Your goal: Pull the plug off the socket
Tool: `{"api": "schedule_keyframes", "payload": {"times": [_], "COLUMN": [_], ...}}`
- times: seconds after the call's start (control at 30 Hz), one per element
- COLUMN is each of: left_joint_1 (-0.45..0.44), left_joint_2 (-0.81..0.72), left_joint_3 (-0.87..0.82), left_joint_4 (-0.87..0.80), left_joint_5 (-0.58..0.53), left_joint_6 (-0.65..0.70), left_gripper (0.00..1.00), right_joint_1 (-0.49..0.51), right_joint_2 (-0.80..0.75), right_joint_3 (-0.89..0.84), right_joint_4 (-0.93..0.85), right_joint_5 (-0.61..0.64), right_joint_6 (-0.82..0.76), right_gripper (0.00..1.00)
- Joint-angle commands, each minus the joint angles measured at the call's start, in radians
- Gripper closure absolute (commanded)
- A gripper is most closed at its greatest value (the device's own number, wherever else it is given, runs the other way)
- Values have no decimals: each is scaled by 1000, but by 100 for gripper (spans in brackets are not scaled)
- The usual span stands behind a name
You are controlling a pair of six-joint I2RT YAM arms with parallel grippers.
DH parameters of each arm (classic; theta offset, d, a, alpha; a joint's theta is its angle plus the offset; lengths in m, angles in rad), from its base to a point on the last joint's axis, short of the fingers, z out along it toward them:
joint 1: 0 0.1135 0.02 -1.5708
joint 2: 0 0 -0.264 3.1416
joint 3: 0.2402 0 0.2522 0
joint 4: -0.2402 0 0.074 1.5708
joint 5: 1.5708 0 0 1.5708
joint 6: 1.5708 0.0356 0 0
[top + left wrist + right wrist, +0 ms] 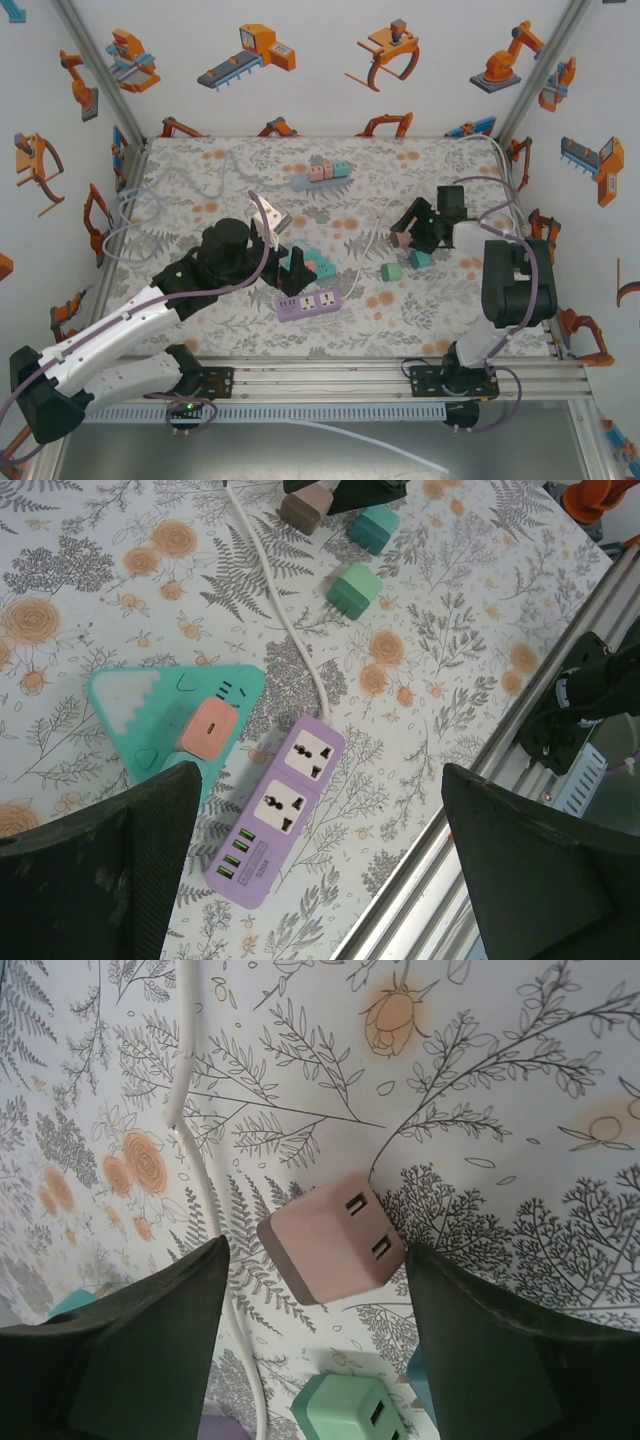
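Observation:
A teal triangular socket block (pixel 130 705) lies on the floral table with a salmon-pink plug (pixel 207 730) seated in it. My left gripper (pixel 320 780) hangs open above that block and the purple power strip (pixel 285 810), whose two sockets are empty; from above, the left gripper (pixel 290 268) sits just left of the block (pixel 322 268). The right gripper (pixel 318 1250) stands open around a loose dusty-pink plug (pixel 330 1235) lying on the table, its fingers (pixel 150 1340) apart from it on both sides. In the top view the right gripper (pixel 405 235) is at mid-right.
A green plug (pixel 391 271) and a teal plug (pixel 420 259) lie loose near the right gripper. The strip's white cable (pixel 290 630) runs toward the back. Another strip with pink and teal plugs (pixel 322 174) lies at the back. A metal rail (pixel 400 375) borders the near edge.

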Motion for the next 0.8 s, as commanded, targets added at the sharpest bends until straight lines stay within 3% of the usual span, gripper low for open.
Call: {"api": "schedule_keyframes", "payload": {"times": [0.0, 0.23, 0.5, 0.67, 0.77], "left_joint_1": [-6, 1, 61, 112, 129], "left_joint_2": [0, -14, -17, -45, -58], "left_joint_3": [-4, -5, -12, -37, -53], "left_joint_4": [-11, -53, -100, -119, -128], "left_joint_5": [-29, -211, -284, -277, -281], "left_joint_6": [12, -53, -136, -189, -209], "left_gripper": [3, 3, 3, 3, 3], "right_joint_1": [-2, 74, 348, 497, 561], "right_joint_2": [-61, -210, -337, -360, -367], "right_joint_3": [32, 57, 51, 8, -36], "right_joint_4": [-48, -51, 50, 115, 147], "right_joint_5": [34, 58, 69, -5, -148], "right_joint_6": [-29, -179, -594, -875, -1070], "right_gripper": [32, 29, 29, 28, 28]}}
